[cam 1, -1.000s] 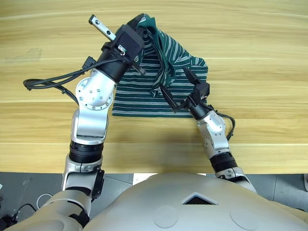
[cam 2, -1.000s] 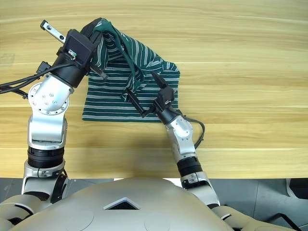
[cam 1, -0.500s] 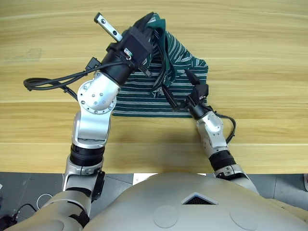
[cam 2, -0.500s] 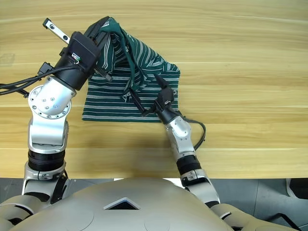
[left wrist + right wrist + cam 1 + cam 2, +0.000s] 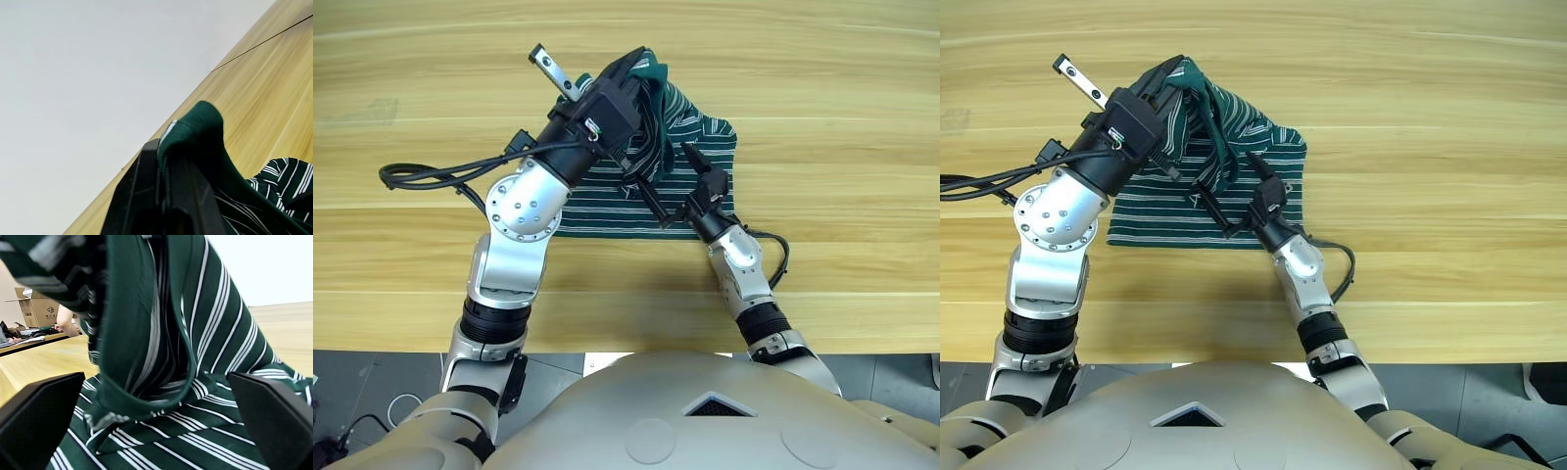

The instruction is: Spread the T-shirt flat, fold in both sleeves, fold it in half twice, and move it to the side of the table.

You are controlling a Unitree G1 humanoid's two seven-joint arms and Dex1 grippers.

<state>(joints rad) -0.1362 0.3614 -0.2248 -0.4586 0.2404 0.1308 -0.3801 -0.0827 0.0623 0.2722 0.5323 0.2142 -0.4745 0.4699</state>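
Head view, shirt: shirt (image 5: pixel 705 137) lies mid-table (image 5: pixel 822 117), mostly flat, stripes running left-right. Its far-left part is pulled up off the wood into a peak.
Head view, left: left gripper (image 5: pixel 639 70) is at that peak, clamped on a bunch of cloth, raised above the shirt's far edge.
Head view, right: right gripper (image 5: pixel 668 181) sits low at the shirt's near-right edge. It is spread wide with nothing in it, pointing away from the robot into the cloth.
Left wrist view: fingers (image 5: pixel 146 196) are pinched on a plain green ribbed band (image 5: pixel 195 127). It could be collar or cuff, can't tell which. Striped cloth trails off it, with the table beyond.
Right wrist view: both fingers are well apart with flat striped cloth between them. The hanging fold (image 5: pixel 137 333) from the peak is dead ahead, just past the tips.
Key relation: the raised cloth lies up and to the far left of the right gripper, and the hanging fold runs across its front. Right is the nearer arm to the near-right corner. Left has the lifted part.
Judgement: spread-flat step, early in the task. The next move likely hinges on the left holding the peak up while the right gripper closes on the hanging fold.
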